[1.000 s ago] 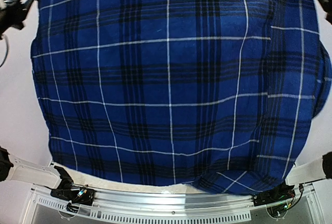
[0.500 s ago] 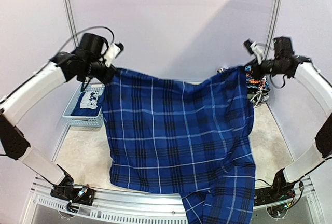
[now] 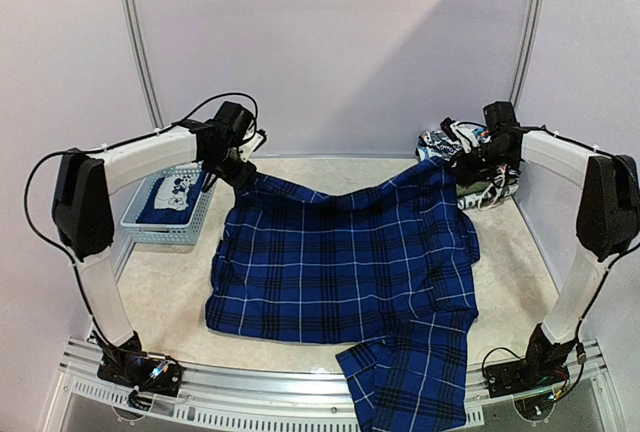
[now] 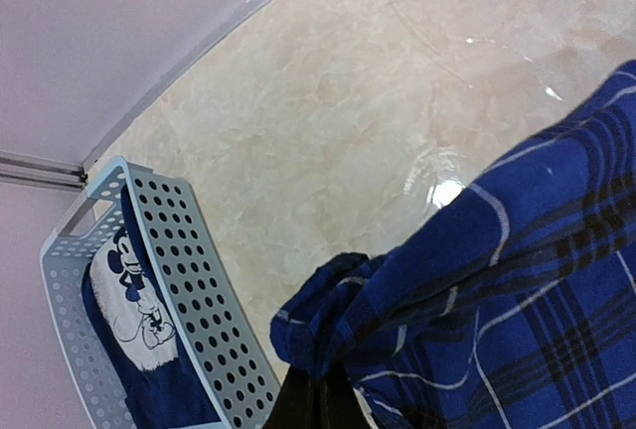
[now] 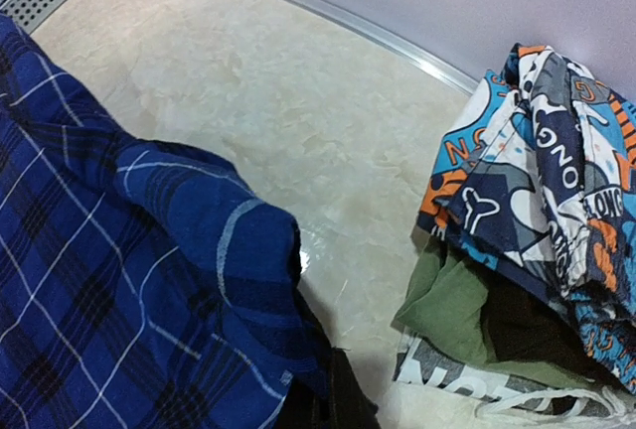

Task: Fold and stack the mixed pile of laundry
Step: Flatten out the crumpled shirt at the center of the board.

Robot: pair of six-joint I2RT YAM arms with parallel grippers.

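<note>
The blue-and-black plaid shirt (image 3: 350, 262) lies spread over the table, one sleeve hanging past the near edge. My left gripper (image 3: 240, 174) is shut on its far left corner, low over the table; the bunched cloth (image 4: 397, 290) hides the fingertips. My right gripper (image 3: 462, 164) is shut on the far right corner (image 5: 229, 250), also low. The rest of the laundry pile (image 3: 475, 162) sits at the far right: a printed orange-and-blue garment (image 5: 547, 171), an olive one (image 5: 452, 310) and a grey printed one. A navy T-shirt with a pale print (image 3: 172, 197) lies in the basket.
The light-blue slotted basket (image 3: 150, 227) stands at the far left, beside my left gripper; it also shows in the left wrist view (image 4: 189, 280). Bare marble tabletop (image 3: 340, 177) shows behind the shirt. A metal rail (image 3: 300, 387) runs along the near edge.
Both arms have swung the shirt down from in front of the camera and lowered it onto the table. The grippers dropped and moved toward the far edge, still holding the corners.
</note>
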